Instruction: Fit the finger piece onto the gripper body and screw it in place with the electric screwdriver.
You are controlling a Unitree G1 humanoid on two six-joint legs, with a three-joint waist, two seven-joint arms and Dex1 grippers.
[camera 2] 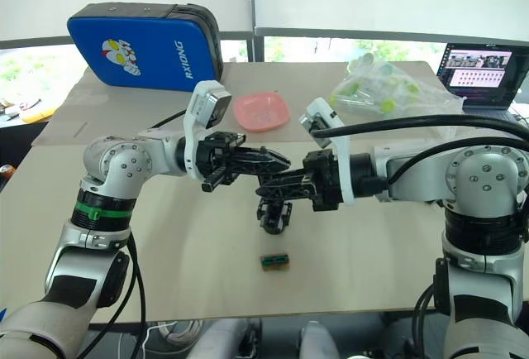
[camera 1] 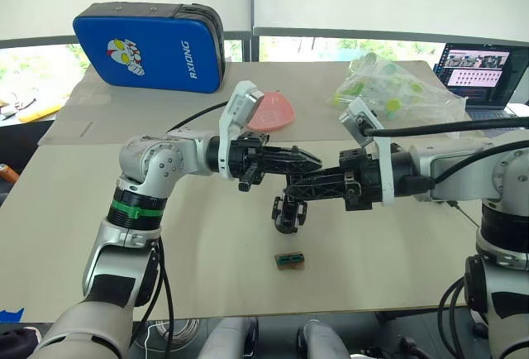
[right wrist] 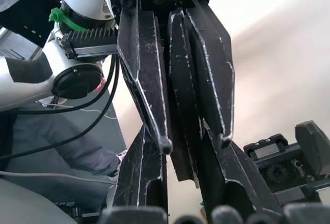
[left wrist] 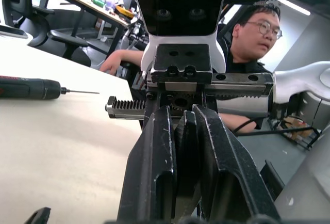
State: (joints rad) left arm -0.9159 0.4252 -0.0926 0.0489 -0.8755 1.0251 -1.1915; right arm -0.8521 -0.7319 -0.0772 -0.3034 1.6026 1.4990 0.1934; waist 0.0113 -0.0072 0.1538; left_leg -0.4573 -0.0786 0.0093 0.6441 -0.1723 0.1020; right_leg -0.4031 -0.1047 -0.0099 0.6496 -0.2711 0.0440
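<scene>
On the beige worktop (camera 1: 207,243), the left fingers (camera 1: 307,159) and right fingers (camera 1: 291,187) are meeting tip to tip, the right closed on the finger piece (left wrist: 185,146) between them and the left opening, apparently mid-handover, above the body (camera 1: 287,213), the screwdriver (left wrist: 31,88) lying well apart.

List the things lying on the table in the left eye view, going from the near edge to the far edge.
Green-and-brown block → gripper body → pink bowl → clear plastic bag → blue case.
</scene>
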